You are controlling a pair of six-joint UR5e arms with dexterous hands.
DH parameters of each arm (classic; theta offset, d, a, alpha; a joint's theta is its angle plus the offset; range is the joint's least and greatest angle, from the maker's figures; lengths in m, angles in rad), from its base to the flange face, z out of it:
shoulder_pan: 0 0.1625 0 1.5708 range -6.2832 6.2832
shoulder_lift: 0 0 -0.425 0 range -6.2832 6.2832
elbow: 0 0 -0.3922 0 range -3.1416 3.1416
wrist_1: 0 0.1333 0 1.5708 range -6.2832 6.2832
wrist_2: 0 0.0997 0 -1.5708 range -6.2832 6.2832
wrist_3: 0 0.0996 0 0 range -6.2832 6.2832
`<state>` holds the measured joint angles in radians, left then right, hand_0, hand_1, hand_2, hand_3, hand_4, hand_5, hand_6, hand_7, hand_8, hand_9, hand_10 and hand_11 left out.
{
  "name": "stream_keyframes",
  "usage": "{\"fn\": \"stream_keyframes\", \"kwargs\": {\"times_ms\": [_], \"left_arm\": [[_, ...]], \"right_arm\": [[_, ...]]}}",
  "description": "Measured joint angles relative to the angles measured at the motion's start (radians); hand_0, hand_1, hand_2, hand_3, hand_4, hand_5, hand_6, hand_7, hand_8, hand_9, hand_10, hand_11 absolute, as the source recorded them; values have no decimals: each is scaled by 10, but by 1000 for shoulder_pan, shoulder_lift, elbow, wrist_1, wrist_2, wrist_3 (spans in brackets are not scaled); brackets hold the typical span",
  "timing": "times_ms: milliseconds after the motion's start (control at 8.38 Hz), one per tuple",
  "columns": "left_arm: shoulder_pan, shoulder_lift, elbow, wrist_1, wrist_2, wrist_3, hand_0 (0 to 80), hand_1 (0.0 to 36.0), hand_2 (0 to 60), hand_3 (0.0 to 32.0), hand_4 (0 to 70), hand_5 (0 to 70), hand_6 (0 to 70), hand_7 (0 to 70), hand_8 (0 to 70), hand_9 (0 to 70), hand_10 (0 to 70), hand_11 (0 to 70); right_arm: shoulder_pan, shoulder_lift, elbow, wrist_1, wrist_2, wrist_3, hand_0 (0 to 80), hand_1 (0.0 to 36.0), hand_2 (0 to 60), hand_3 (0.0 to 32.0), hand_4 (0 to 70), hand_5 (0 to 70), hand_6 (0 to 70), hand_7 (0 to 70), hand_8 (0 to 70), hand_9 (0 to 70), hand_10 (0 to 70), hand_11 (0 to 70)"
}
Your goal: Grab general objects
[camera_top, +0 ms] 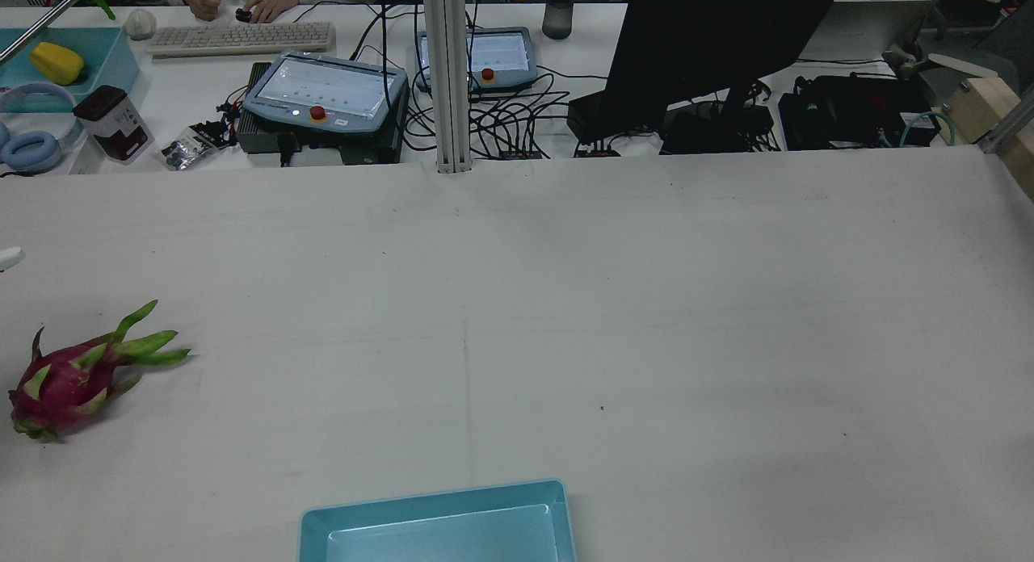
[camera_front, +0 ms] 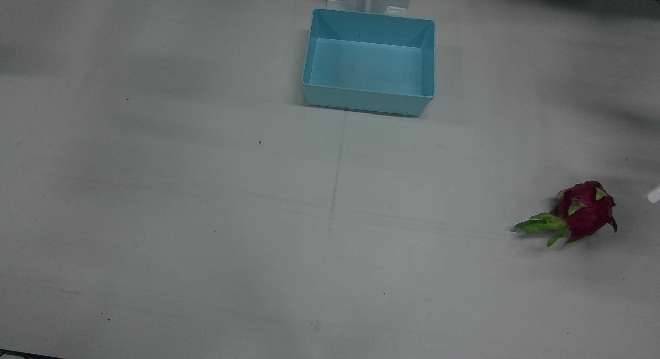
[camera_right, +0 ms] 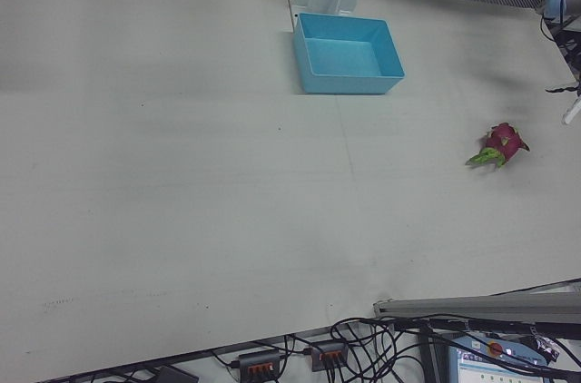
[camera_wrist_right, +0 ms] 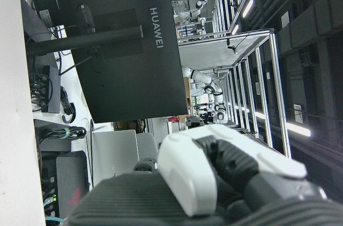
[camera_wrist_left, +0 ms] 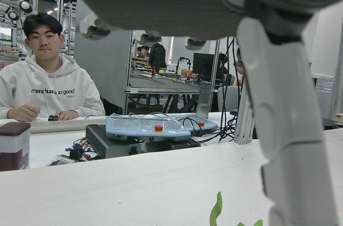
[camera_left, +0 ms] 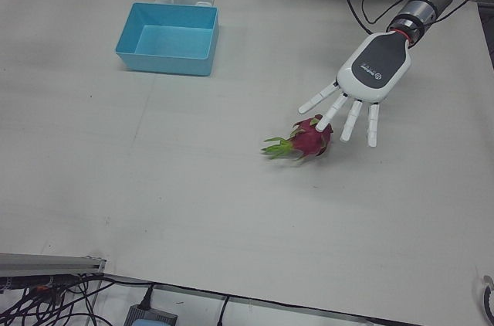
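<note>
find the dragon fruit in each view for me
Front view: dragon fruit, right edge.
Rear view: far left.
Left-front view: centre, under the left hand.
Right-front view: right.
Left hand view: only green tips at the bottom.
Right hand view: not in it.
Shared landmark: blue bin.

I find the lighting even and diffuse from overhead. The bench [camera_front: 206,219] reads dull grey in my front view, with soft broad shadows along the upper left and upper right. The dragon fruit [camera_front: 588,212] throws only a faint shadow. No glare on the blue bin [camera_front: 368,98]. In my left hand view the robot hand [camera_wrist_left: 278,103] is close and blurred. My right hand view is dim, with bright ceiling strips at right.
</note>
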<state>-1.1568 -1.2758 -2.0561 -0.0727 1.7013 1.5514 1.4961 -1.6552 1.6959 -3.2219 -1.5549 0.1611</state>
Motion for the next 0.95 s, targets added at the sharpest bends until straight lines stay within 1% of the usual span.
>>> {"fn": "stream_keyframes", "kwargs": {"times_ms": [239, 358, 477, 597, 716, 835, 955], "left_arm": [[3, -18, 17, -11, -16, -13, 530, 201, 76, 270, 51, 0, 0, 21, 0, 0, 0, 0], [3, -29, 28, -14, -21, -14, 530, 200, 71, 270, 50, 0, 0, 20, 0, 0, 0, 0], [3, -57, 46, -8, -24, -14, 528, 197, 73, 268, 56, 0, 0, 32, 0, 0, 0, 0], [3, -106, 69, 13, -25, -14, 529, 197, 74, 262, 60, 0, 0, 36, 0, 0, 0, 0], [0, -144, 89, 29, -25, -12, 528, 198, 78, 268, 56, 0, 0, 27, 0, 0, 0, 0], [-8, -164, 100, 39, -20, -10, 528, 199, 76, 274, 54, 0, 0, 22, 0, 0, 0, 0], [-26, -171, 104, 38, -14, -9, 521, 190, 67, 282, 43, 0, 0, 1, 0, 0, 0, 0]], "right_arm": [[-1, 0, -3, 0, 1, -1, 0, 0, 0, 0, 0, 0, 0, 0, 0, 0, 0, 0], [-2, 0, -3, 0, 1, -1, 0, 0, 0, 0, 0, 0, 0, 0, 0, 0, 0, 0], [-2, 0, -4, 0, 1, -1, 0, 0, 0, 0, 0, 0, 0, 0, 0, 0, 0, 0], [-2, 0, -4, 1, 1, -2, 0, 0, 0, 0, 0, 0, 0, 0, 0, 0, 0, 0], [-2, 0, -4, 0, 1, -2, 0, 0, 0, 0, 0, 0, 0, 0, 0, 0, 0, 0], [-2, 0, -4, 1, 1, -2, 0, 0, 0, 0, 0, 0, 0, 0, 0, 0, 0, 0], [-2, 0, -4, 0, 1, -2, 0, 0, 0, 0, 0, 0, 0, 0, 0, 0, 0, 0]]}}
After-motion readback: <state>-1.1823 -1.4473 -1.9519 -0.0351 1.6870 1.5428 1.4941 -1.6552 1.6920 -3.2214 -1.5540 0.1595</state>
